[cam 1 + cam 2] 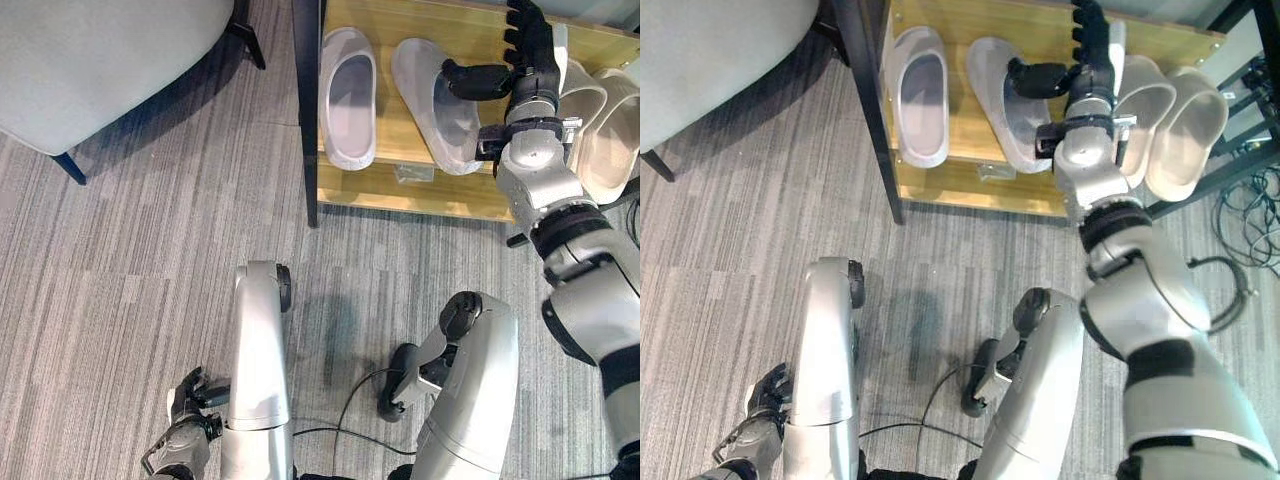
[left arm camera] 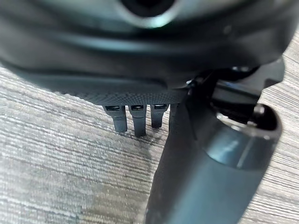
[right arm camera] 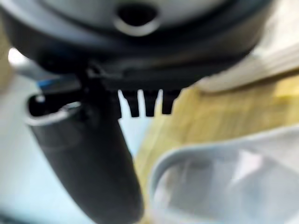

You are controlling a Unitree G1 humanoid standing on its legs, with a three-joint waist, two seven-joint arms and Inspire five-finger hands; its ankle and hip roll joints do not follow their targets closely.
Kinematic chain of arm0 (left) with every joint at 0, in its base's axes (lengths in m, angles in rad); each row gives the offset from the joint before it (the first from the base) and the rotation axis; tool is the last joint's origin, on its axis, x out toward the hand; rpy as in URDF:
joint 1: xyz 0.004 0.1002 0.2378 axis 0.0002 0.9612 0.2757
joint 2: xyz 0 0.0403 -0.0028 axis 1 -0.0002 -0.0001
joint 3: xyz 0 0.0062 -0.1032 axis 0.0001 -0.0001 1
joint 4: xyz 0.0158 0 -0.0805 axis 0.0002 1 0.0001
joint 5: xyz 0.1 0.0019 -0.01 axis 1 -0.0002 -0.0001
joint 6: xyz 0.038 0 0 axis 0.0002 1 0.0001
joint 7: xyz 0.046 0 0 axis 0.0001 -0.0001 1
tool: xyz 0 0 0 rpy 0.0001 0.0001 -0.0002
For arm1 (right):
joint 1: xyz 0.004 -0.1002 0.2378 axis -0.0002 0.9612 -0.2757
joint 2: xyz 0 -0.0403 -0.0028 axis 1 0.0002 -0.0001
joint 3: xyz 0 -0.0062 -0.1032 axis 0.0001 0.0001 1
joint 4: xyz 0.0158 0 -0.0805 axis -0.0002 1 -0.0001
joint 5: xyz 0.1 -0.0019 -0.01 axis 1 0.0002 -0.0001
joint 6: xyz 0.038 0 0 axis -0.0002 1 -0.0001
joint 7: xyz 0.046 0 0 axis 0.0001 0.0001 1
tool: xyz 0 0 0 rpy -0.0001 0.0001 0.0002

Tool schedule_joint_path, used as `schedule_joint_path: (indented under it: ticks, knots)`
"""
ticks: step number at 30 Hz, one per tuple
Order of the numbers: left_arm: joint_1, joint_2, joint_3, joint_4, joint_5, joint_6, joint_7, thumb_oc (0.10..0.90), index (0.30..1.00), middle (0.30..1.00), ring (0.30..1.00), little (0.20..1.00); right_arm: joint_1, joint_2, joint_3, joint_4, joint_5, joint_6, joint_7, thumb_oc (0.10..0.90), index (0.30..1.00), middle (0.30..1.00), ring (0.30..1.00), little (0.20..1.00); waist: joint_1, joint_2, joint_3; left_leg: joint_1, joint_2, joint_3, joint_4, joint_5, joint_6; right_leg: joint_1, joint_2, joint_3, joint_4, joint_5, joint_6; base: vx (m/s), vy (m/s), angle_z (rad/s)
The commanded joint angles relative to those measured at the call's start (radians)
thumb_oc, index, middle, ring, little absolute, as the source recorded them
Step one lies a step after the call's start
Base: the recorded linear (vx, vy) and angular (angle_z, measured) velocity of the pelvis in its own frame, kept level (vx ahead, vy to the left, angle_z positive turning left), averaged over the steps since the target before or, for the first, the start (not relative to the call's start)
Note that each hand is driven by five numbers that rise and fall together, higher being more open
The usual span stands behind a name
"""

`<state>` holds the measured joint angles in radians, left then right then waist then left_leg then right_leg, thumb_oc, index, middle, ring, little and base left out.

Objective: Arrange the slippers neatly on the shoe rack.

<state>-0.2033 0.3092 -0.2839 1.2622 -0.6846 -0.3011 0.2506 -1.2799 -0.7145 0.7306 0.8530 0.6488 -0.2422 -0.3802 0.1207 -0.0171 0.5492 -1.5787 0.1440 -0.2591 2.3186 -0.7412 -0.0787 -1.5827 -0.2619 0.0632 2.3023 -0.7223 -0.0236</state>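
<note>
- The right hand (image 1: 528,62) is open, fingers straight, over the wooden shoe rack (image 1: 420,190).
- Its thumb sticks out above 1 grey slipper (image 1: 437,103).
- 4 slippers lie on the rack.
- The left hand (image 1: 185,432) hangs low by the floor (image 1: 120,290), fingers relaxed.

Grey armchair (image 1: 90,60) stands on striped carpet (image 1: 120,280).
</note>
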Motion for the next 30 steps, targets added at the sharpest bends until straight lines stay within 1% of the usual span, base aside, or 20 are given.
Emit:
schedule_joint_path:
  ticks: [1,3,5,7,11,12,13,14,15,17,18,22,26,27,30]
  knots:
    - [0.046,-0.001,-0.020,-0.032,0.047,0.003,0.015,0.800,0.900,0.900,0.900,0.900,0.010,-0.145,-0.110,-0.278,-0.159,-0.099,-0.096,0.800,0.900,0.900,0.900,0.900,0.011,0.003,-0.029,0.009,-0.010,-0.024,-0.044,-0.026,0.117,0.013,0.025,0.089,-0.048,-0.023,-0.096,0.03,0.008,-0.02]
    - [0.042,-0.015,0.001,-0.035,0.074,0.001,0.025,0.800,0.900,0.900,0.900,0.900,0.130,-0.165,-0.227,-0.399,-0.291,-0.103,-0.159,0.800,0.900,0.900,0.900,0.900,-0.002,0.006,-0.029,0.009,-0.009,-0.023,-0.040,-0.030,0.119,0.013,0.025,0.088,-0.046,-0.024,-0.093,0.03,0.006,-0.04]
    - [0.034,-0.019,0.017,-0.034,0.099,0.000,0.030,0.800,0.900,0.900,0.900,0.900,0.215,-0.168,-0.317,-0.466,-0.380,-0.097,-0.200,0.800,0.900,0.900,0.900,0.900,-0.010,0.009,-0.029,0.009,-0.010,-0.022,-0.034,-0.033,0.120,0.013,0.027,0.084,-0.043,-0.029,-0.092,0.03,-0.006,-0.08]
    - [0.025,-0.023,0.023,-0.040,0.118,-0.004,0.038,0.800,0.900,0.900,0.900,0.900,0.286,-0.162,-0.390,-0.525,-0.429,-0.087,-0.218,0.800,0.900,0.900,0.900,0.900,-0.016,0.009,-0.029,0.009,-0.012,-0.021,-0.030,-0.035,0.123,0.013,0.028,0.086,-0.037,-0.032,-0.089,0.01,-0.003,-0.03]
    - [0.007,-0.030,0.038,-0.053,0.134,-0.005,0.059,0.800,0.900,0.900,0.900,0.900,0.425,-0.122,-0.508,-0.632,-0.529,-0.081,-0.268,0.800,0.900,0.900,0.900,0.900,-0.033,0.009,-0.029,0.009,-0.012,-0.016,-0.023,-0.038,0.125,0.013,0.033,0.086,-0.027,-0.040,-0.091,0.00,0.000,0.00]
    - [0.003,-0.026,0.043,-0.058,0.152,-0.004,0.065,0.800,0.900,0.900,0.900,0.900,0.504,-0.094,-0.558,-0.685,-0.548,-0.090,-0.273,0.800,0.900,0.900,0.900,0.900,-0.039,0.008,-0.029,0.009,-0.013,-0.013,-0.022,-0.039,0.125,0.013,0.033,0.086,-0.024,-0.044,-0.090,0.00,0.000,0.00]
    - [0.004,-0.025,0.041,-0.059,0.153,-0.003,0.065,0.800,0.900,0.900,0.900,0.900,0.510,-0.093,-0.563,-0.690,-0.549,-0.089,-0.272,0.800,0.900,0.900,0.900,0.900,-0.037,0.007,-0.029,0.009,-0.014,-0.013,-0.021,-0.039,0.125,0.013,0.033,0.086,-0.023,-0.044,-0.090,0.00,0.000,0.00]
    - [0.002,-0.026,0.044,-0.062,0.167,-0.004,0.070,0.800,0.900,0.900,0.900,0.900,0.553,-0.074,-0.583,-0.720,-0.550,-0.097,-0.269,0.800,0.900,0.900,0.900,0.900,-0.041,0.008,-0.029,0.009,-0.014,-0.011,-0.018,-0.040,0.125,0.013,0.035,0.087,-0.018,-0.045,-0.090,0.00,0.000,0.00]
    - [0.002,-0.025,0.043,-0.063,0.168,-0.004,0.071,0.800,0.900,0.900,0.900,0.900,0.558,-0.074,-0.587,-0.724,-0.551,-0.095,-0.269,0.800,0.900,0.900,0.900,0.900,-0.040,0.007,-0.029,0.009,-0.014,-0.011,-0.017,-0.040,0.125,0.013,0.034,0.088,-0.018,-0.045,-0.090,0.00,0.000,0.00]
    - [0.000,-0.028,0.043,-0.063,0.166,-0.003,0.079,0.800,0.900,0.900,0.900,0.900,0.589,-0.038,-0.588,-0.764,-0.527,-0.108,-0.256,0.800,0.900,0.900,0.900,0.900,-0.042,0.009,-0.029,0.009,-0.016,-0.012,-0.014,-0.039,0.124,0.013,0.037,0.088,-0.015,-0.045,-0.090,0.00,0.000,0.00]
    - [0.000,-0.027,0.043,-0.063,0.166,-0.003,0.079,0.800,0.900,0.900,0.900,0.900,0.591,-0.037,-0.590,-0.766,-0.527,-0.107,-0.256,0.800,0.900,0.900,0.900,0.900,-0.042,0.009,-0.029,0.009,-0.016,-0.012,-0.014,-0.039,0.124,0.013,0.037,0.088,-0.014,-0.046,-0.090,0.00,0.000,0.00]
    - [0.004,-0.026,0.057,-0.071,0.148,0.003,0.079,0.800,0.900,0.900,0.900,0.900,0.621,0.000,-0.566,-0.849,-0.494,-0.122,-0.210,0.800,0.900,0.900,0.900,0.900,-0.043,0.008,-0.029,0.009,-0.019,-0.014,-0.011,-0.036,0.124,0.013,0.038,0.091,-0.007,-0.049,-0.091,0.00,0.000,0.00]
    - [0.006,-0.026,0.060,-0.075,0.149,0.004,0.084,0.800,0.900,0.900,0.900,0.900,0.639,0.018,-0.556,-0.864,-0.482,-0.123,-0.198,0.800,0.900,0.900,0.900,0.900,-0.043,0.005,-0.029,0.009,-0.020,-0.013,-0.008,-0.036,0.123,0.013,0.037,0.093,-0.004,-0.050,-0.092,0.00,0.000,0.00]
    - [0.006,-0.027,0.060,-0.075,0.147,0.005,0.087,0.800,0.900,0.900,0.900,0.900,0.651,0.036,-0.538,-0.869,-0.452,-0.129,-0.182,0.800,0.900,0.900,0.900,0.900,-0.042,0.003,-0.029,0.009,-0.018,-0.013,-0.007,-0.036,0.123,0.013,0.036,0.094,-0.003,-0.049,-0.094,0.00,0.000,0.00]
    - [0.006,-0.028,0.055,-0.076,0.143,0.004,0.088,0.800,0.900,0.900,0.900,0.900,0.654,0.054,-0.505,-0.857,-0.426,-0.139,-0.165,0.800,0.900,0.900,0.900,0.900,-0.041,0.003,-0.029,0.009,-0.019,-0.015,-0.006,-0.034,0.124,0.013,0.036,0.092,-0.004,-0.045,-0.093,0.00,0.000,0.00]
